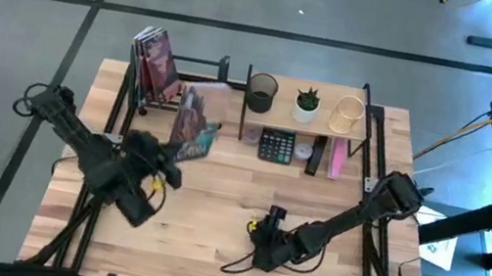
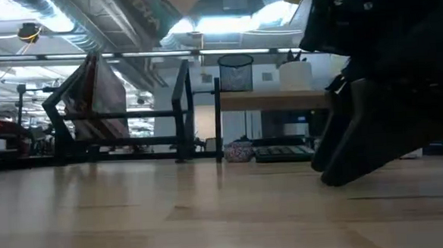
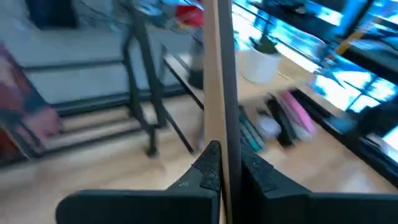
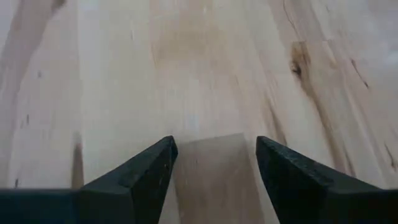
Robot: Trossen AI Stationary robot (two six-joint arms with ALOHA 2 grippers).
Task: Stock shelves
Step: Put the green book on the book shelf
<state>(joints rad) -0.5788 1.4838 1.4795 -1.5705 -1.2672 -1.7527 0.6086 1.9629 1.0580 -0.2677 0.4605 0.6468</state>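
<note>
My left gripper (image 3: 225, 171) is shut on a book (image 1: 195, 122) with a reddish cover, held in the air just in front of the right part of the black book rack (image 1: 177, 73). Other books (image 1: 154, 62) lean in the rack's left end. In the low view the held book (image 2: 162, 4) shows high above the rack (image 2: 122, 106). The light-wood board shelf (image 1: 313, 121) stands at the far middle. My right gripper (image 4: 214, 149) is open, low over the bare tabletop near the front middle (image 1: 272, 223). My left gripper pinches the book's near edge (image 3: 224, 146) between its two fingers, one finger on each cover. The fingers come from the table's near left, slanting up. The book stands on edge in the hold, lifted clear of table and rack.
On the wood shelf's top stand a black mesh cup (image 1: 262, 91), a small potted plant (image 1: 307, 104) and a gold wire holder (image 1: 348, 115). Under it lie a calculator (image 1: 275, 146), a tape roll (image 1: 303, 151) and pink and dark items (image 1: 326, 158). Bare tabletop lies in front.
</note>
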